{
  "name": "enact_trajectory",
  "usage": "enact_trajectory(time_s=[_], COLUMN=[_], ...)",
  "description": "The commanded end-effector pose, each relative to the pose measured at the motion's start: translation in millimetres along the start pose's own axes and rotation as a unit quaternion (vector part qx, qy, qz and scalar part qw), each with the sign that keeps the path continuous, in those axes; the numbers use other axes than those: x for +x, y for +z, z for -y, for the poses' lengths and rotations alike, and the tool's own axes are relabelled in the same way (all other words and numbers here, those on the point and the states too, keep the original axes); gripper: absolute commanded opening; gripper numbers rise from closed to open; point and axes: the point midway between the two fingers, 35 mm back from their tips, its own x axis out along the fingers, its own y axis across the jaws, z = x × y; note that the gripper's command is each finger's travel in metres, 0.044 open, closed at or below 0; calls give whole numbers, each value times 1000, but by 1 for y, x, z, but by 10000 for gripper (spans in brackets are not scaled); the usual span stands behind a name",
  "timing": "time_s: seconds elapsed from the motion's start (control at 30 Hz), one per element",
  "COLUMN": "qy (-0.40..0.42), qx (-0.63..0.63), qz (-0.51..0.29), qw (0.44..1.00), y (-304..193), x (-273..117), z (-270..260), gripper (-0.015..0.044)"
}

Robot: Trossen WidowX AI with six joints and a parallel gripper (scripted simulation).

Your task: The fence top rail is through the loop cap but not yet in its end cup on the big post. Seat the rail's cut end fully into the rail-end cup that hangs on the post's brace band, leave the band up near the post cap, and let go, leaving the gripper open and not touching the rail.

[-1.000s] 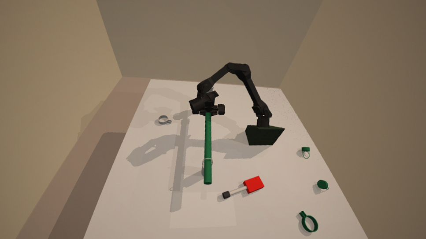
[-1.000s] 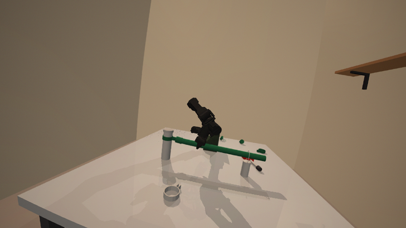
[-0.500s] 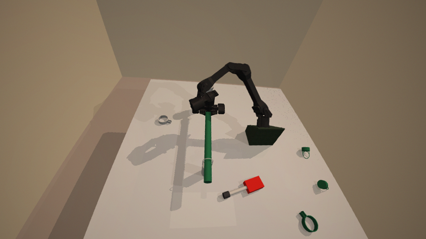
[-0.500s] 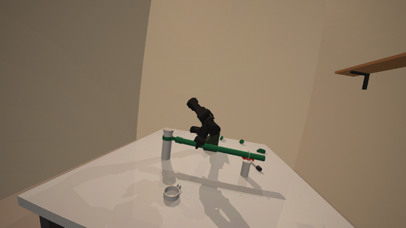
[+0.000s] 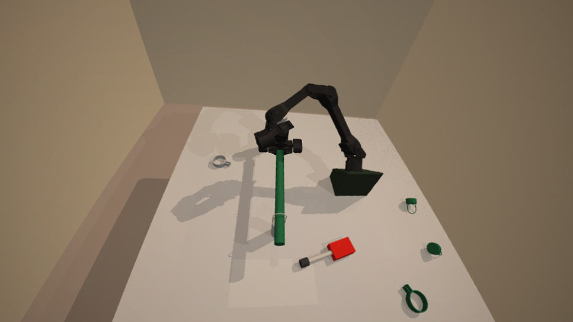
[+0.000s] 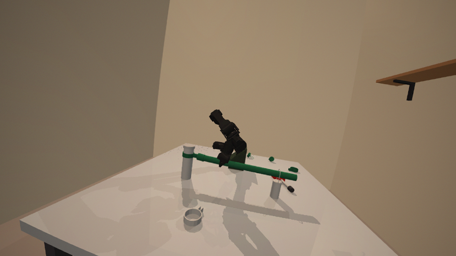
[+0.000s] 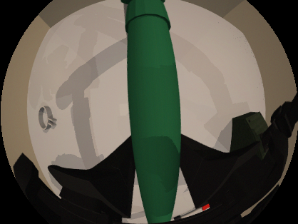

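The green rail (image 5: 279, 183) (image 6: 259, 168) (image 7: 153, 89) slopes slightly down from the big post (image 6: 186, 170) and passes through the wire loop (image 5: 273, 219) (image 6: 276, 179) above the short post (image 6: 275, 191). My gripper (image 5: 279, 151) (image 6: 222, 162) (image 7: 154, 137) is shut on the rail, one finger on each side, nearer the big post. The rail's far end is inside the mouth of the green end cup (image 6: 200, 157) (image 7: 147, 12); how deep is hidden. The green brace band (image 6: 188, 155) sits around the post, a little below its grey cap (image 6: 189, 146).
A grey band (image 5: 219, 157) (image 6: 192, 220) (image 7: 45, 118) lies on the table (image 5: 162, 310) (image 6: 120, 243). A red-headed mallet (image 5: 341, 248) lies near the rail's free end. Green fittings (image 5: 411, 201) (image 5: 433, 248) (image 5: 416, 301) lie along the right side. My arm's dark base (image 5: 355, 182) stands right of the rail.
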Motion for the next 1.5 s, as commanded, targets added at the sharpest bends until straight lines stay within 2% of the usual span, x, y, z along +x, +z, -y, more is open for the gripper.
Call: enact_trajectory(time_s=[0.0, 0.67, 1.0, 1.23, 1.47], qy=[6, 1, 1, 3, 5], qx=[1, 0, 0, -4, -6], qz=[7, 2, 2, 1, 4], qw=[1000, 1000, 1000, 1000, 1000], y=[7, 5, 5, -9, -23], x=[-1, 1, 0, -23, -48], z=[-1, 0, 0, 0, 3], gripper=[0, 0, 263, 440, 440])
